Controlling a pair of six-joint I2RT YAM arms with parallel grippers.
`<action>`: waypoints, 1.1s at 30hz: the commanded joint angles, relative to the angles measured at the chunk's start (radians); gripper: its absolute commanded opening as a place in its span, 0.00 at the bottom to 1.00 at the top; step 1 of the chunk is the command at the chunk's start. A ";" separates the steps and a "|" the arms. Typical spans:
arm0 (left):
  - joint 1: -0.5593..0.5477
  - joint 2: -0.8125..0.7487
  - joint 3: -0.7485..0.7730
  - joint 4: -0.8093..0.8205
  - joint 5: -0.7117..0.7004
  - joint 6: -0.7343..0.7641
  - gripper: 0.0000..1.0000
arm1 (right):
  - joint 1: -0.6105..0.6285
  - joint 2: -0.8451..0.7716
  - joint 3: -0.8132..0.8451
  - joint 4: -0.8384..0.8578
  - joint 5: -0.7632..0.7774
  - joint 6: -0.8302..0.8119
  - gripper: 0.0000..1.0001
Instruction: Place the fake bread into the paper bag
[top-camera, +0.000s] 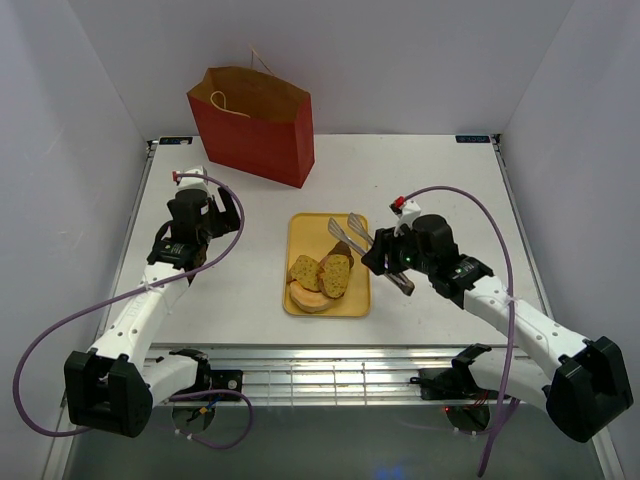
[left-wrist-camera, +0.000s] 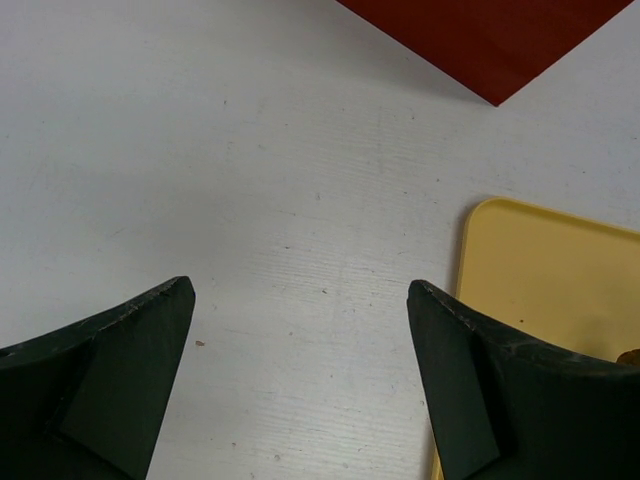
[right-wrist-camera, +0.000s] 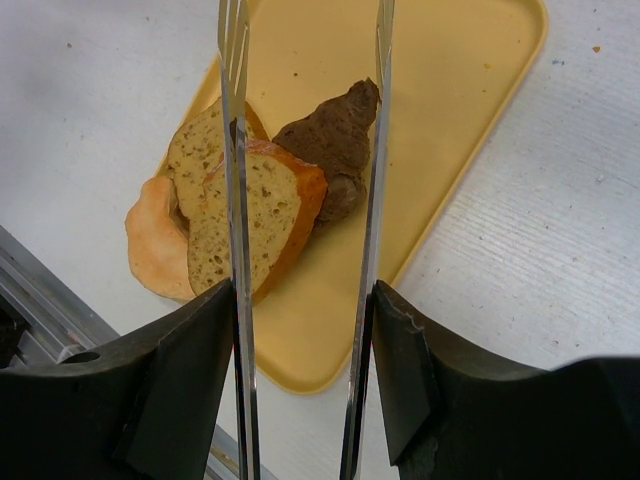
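Observation:
The fake bread lies on the near left part of a yellow tray (top-camera: 352, 300): two tan speckled slices (top-camera: 305, 272) (right-wrist-camera: 270, 215), a pale bun (top-camera: 312, 298) (right-wrist-camera: 155, 250) and a dark brown piece (right-wrist-camera: 340, 135). My right gripper (top-camera: 385, 262) (right-wrist-camera: 303, 290) holds metal tongs (top-camera: 350, 235) (right-wrist-camera: 236, 150), whose open arms hang over the bread without touching it. The red paper bag (top-camera: 255, 125) (left-wrist-camera: 490, 40) stands open at the far left of centre. My left gripper (top-camera: 212, 212) (left-wrist-camera: 300, 285) is open and empty over the bare table, left of the tray (left-wrist-camera: 540, 270).
The white table (top-camera: 250, 240) is walled on three sides by pale panels. A metal rail (top-camera: 330, 375) runs along the near edge between the arm bases. Purple cables (top-camera: 60, 330) loop from both arms.

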 joint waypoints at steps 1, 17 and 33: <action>-0.004 -0.008 0.009 0.001 0.003 0.006 0.98 | -0.005 0.015 -0.019 0.092 -0.009 0.030 0.60; -0.002 -0.007 0.009 0.003 0.025 0.003 0.98 | -0.005 0.087 -0.045 0.139 0.009 0.072 0.60; -0.004 -0.002 0.009 0.004 0.032 0.002 0.98 | -0.003 0.093 -0.065 0.141 -0.001 0.095 0.57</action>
